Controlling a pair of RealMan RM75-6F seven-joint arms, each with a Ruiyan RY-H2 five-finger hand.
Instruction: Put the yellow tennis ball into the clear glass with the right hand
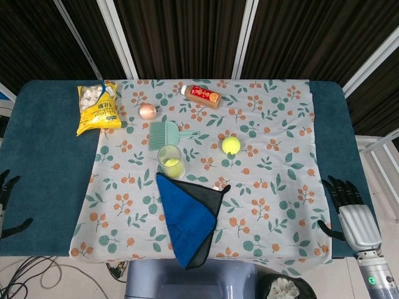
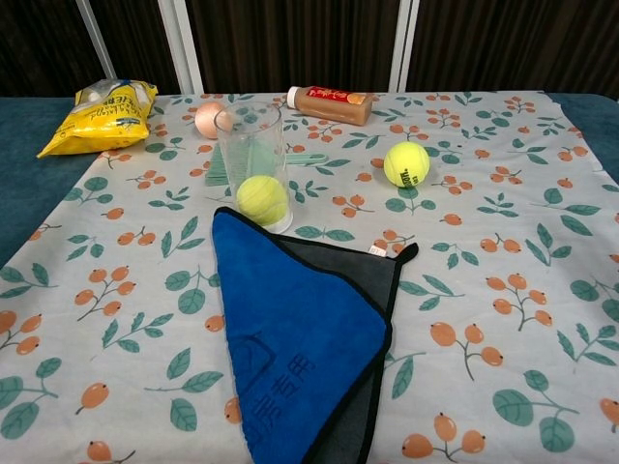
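A dark teal table carries a pale tablecloth printed with orange berries and green leaves. Behind it hang dark slatted blinds divided by white frame bars. Cables lie on the floor at lower left. Light is even.
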